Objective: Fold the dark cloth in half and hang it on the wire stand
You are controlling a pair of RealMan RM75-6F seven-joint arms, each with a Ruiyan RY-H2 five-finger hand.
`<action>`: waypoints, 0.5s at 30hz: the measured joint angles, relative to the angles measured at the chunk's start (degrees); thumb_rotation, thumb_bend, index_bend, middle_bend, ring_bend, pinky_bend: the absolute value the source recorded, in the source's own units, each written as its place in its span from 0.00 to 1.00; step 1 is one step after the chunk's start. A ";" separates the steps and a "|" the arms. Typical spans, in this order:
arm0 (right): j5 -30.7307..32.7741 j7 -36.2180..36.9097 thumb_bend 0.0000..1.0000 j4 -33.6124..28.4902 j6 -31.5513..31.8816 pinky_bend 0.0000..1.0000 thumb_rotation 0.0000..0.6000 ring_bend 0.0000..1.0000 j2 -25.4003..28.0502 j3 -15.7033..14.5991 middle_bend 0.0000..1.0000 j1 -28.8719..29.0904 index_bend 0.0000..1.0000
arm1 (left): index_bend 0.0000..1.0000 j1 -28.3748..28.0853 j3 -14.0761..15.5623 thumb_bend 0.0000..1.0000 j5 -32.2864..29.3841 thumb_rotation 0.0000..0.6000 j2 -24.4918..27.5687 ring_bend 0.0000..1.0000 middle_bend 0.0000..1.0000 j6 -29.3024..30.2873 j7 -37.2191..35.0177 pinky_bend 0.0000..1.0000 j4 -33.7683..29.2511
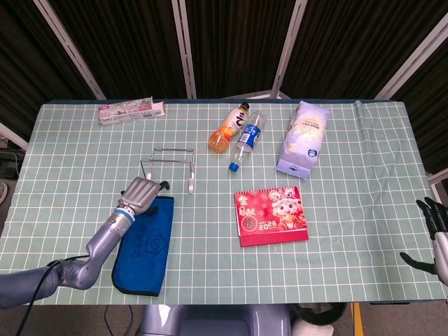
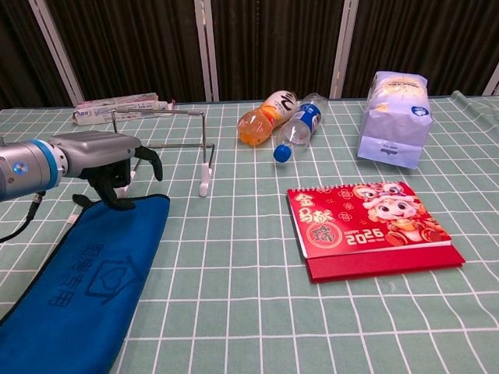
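The dark blue cloth (image 1: 144, 243) (image 2: 84, 282) lies flat near the front left of the table as a long narrow strip. My left hand (image 1: 143, 193) (image 2: 105, 158) hovers over its far end. The fingers (image 2: 117, 196) curl down beyond the far hem, while the thumb is on the cloth. The cloth is not lifted. The wire stand (image 1: 170, 166) (image 2: 161, 148) stands upright just beyond that hand. My right hand (image 1: 435, 232) hangs off the table's right edge with its fingers spread, holding nothing. The chest view does not show it.
A red calendar (image 1: 271, 213) (image 2: 366, 226) lies right of the cloth. Farther back are an orange bottle (image 1: 228, 129), a clear bottle (image 1: 246, 138) and a white bag (image 1: 303, 138). A toothpaste box (image 1: 131, 110) lies at the back left.
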 measured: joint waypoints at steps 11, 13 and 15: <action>0.41 0.06 0.00 0.13 -0.49 0.00 1.00 0.00 -0.04 0.02 0.00 0.18 0.02 | 0.31 -1.87 -0.06 0.35 -3.00 1.00 -3.49 0.95 0.98 -3.12 -1.05 1.00 4.86; 0.45 0.12 0.00 0.18 -0.58 0.00 1.00 0.00 -0.03 0.01 0.00 0.20 0.02 | 0.31 -2.09 0.10 0.35 -3.19 1.00 -3.54 0.95 0.98 -3.17 -0.64 1.00 4.95; 0.49 0.16 0.00 0.22 -0.68 0.00 1.00 0.00 -0.03 0.00 0.00 0.24 0.02 | 0.31 -2.37 0.29 0.35 -3.84 1.00 -3.67 0.95 0.98 -3.14 0.21 1.00 5.04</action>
